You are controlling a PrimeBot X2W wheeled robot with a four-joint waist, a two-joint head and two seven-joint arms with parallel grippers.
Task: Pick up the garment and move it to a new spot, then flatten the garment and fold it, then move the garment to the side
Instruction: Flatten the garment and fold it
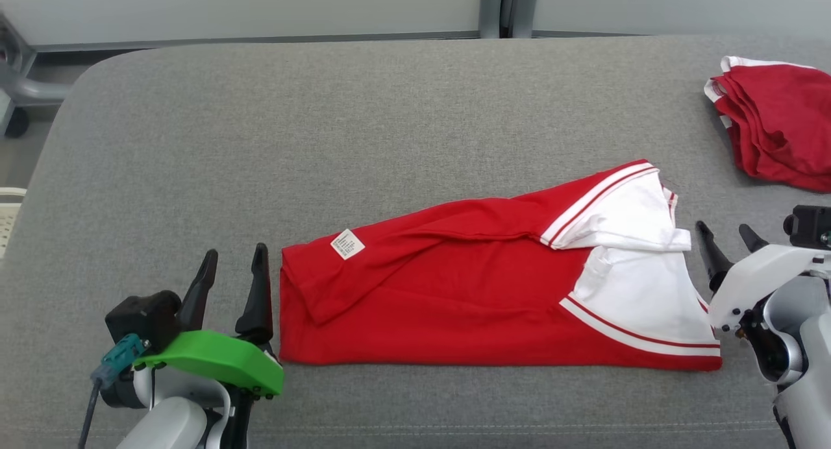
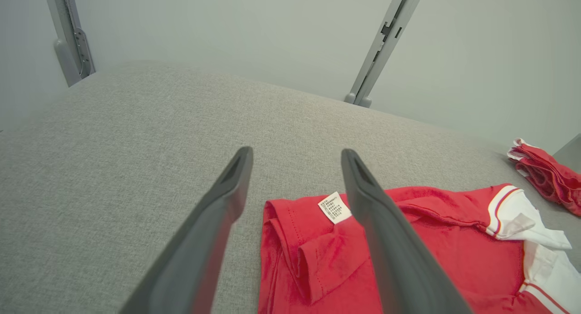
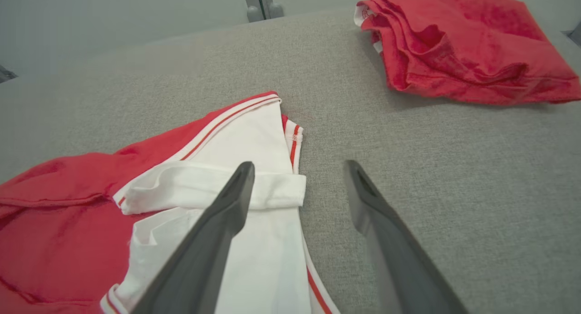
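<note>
Head view: garment point(image 1: 454, 306) lies mid-cushion point(image 1: 389, 124), half-folded lengthwise. Left gripper point(image 1: 235, 252), fingers apart, sits just beside its red end; right gripper point(image 1: 722, 227), also apart, by the white end.
Left wrist: soft, light knit, prob. several layers. Pinch hem corner point(image 2: 272, 214).
Right wrist: take white edge point(image 3: 290, 191).

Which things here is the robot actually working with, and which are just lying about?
In the job:
- the red and white garment in the middle
- the left gripper and right gripper, both open at its ends

Lying about:
- the crumpled red pile, far right
- the grey post behind
</note>
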